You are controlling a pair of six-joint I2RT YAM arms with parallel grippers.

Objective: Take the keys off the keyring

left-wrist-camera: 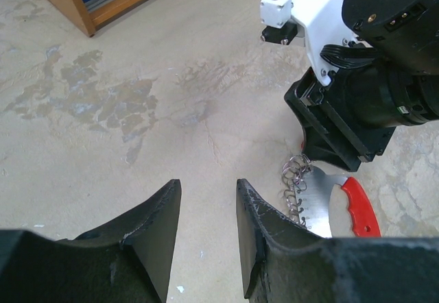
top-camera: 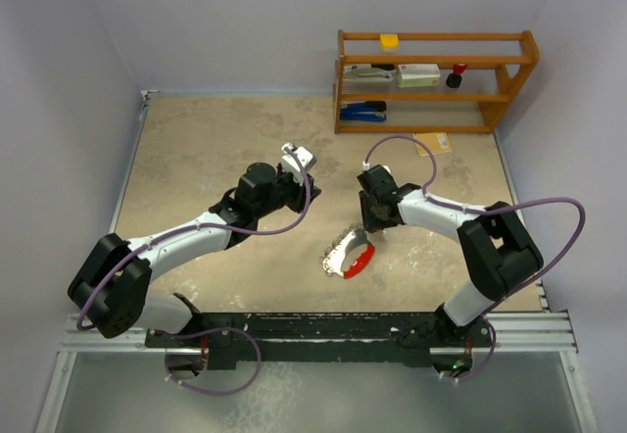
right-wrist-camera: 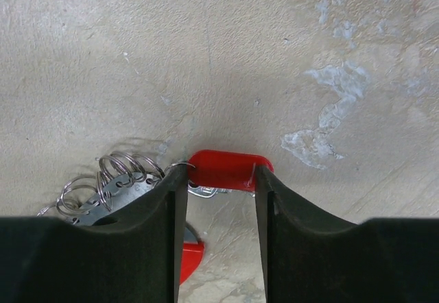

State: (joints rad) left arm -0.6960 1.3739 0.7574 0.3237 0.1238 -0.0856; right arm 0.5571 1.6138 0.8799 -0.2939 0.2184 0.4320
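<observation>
Red key head [right-wrist-camera: 223,169] between right hand [right-wrist-camera: 221,200] fingers; left hand [left-wrist-camera: 206,221] open, empty; no readable writing.

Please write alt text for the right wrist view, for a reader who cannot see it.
The right pincer points down at a mottled beige table, its two dark fingers straddling a small red key head. To the left, a cluster of silvery rings lies against the keyring, mostly hidden behind the left finger.

White-and-black arms, purple cables, black hands
</observation>
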